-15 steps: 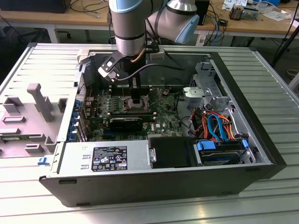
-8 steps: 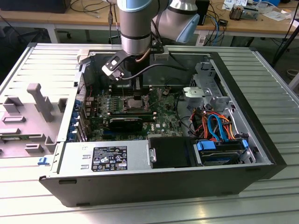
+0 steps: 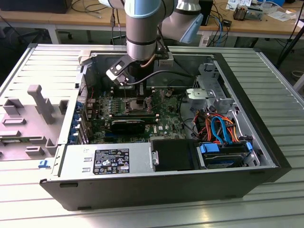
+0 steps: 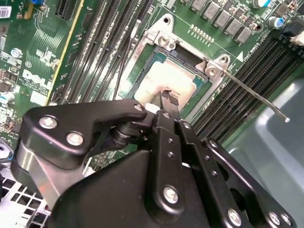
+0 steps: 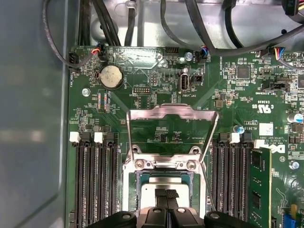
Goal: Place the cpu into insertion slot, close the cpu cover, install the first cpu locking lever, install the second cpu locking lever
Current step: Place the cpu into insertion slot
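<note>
Metal parts on a green board
Cpu [image 4: 178, 78] top dull silver metal; cover [image 5: 173, 113] bright bare metal; pincer [image 4: 167, 99] smooth satin black; board [image 5: 228, 109] glossy green.

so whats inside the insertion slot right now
The cpu lies in the insertion slot, silvery top up, cpu cover open. The gripper hides part of it; the contacts beneath are covered.

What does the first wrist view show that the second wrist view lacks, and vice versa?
The first wrist view gives the cpu cover, raised open, a coin cell battery and a seated memory stick. The second wrist view gives a locking lever out to its bent end and the black linkage of the gripper. Both wrist views show the cpu lying in the insertion slot, with the gripper shut over it.
</note>
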Tool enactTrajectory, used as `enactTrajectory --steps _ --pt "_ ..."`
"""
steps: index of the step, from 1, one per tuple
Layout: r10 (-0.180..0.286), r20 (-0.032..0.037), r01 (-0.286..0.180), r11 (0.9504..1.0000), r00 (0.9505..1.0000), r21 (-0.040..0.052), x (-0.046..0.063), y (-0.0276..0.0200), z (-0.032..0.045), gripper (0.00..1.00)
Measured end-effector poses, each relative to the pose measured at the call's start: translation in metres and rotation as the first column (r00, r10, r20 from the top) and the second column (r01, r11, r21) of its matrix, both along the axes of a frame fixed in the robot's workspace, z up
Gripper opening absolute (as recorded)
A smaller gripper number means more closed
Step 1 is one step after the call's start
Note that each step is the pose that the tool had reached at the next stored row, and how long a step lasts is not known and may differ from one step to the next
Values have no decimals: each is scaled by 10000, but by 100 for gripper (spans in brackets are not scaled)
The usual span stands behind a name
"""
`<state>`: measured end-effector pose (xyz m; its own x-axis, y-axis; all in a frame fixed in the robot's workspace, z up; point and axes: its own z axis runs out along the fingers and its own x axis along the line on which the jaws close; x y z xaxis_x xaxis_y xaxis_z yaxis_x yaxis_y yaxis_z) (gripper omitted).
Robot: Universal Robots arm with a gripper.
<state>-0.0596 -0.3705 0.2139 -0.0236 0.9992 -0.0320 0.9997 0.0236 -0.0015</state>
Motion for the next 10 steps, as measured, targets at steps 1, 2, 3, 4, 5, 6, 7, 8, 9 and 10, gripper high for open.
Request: enactTrajectory --steps 1,2,3,4,5,6,7,8,9,10 --pt "0 0 0 10000 10000 1 0 -3 -4 11" --pt "0 0 0 10000 10000 2 -1 -5 -10 11" --pt "0 -1 0 10000 10000 -1 -1 -9 -17 11" --pt "0 -1 0 10000 10000 0 -1 -11 -30 11" --pt "0 0 0 10000 10000 0 -1 -13 -45 11" --pt "0 0 0 10000 10000 0 -1 -13 -51 11" --pt "0 -1 0 10000 10000 0 -1 -14 -59 11" --pt "0 -1 0 10000 10000 -1 -1 -16 -70 11" --pt "0 -4 0 10000 10000 -6 -2 -17 -75 11" --pt "1 -5 -1 10000 10000 -7 -1 -18 -79 11"
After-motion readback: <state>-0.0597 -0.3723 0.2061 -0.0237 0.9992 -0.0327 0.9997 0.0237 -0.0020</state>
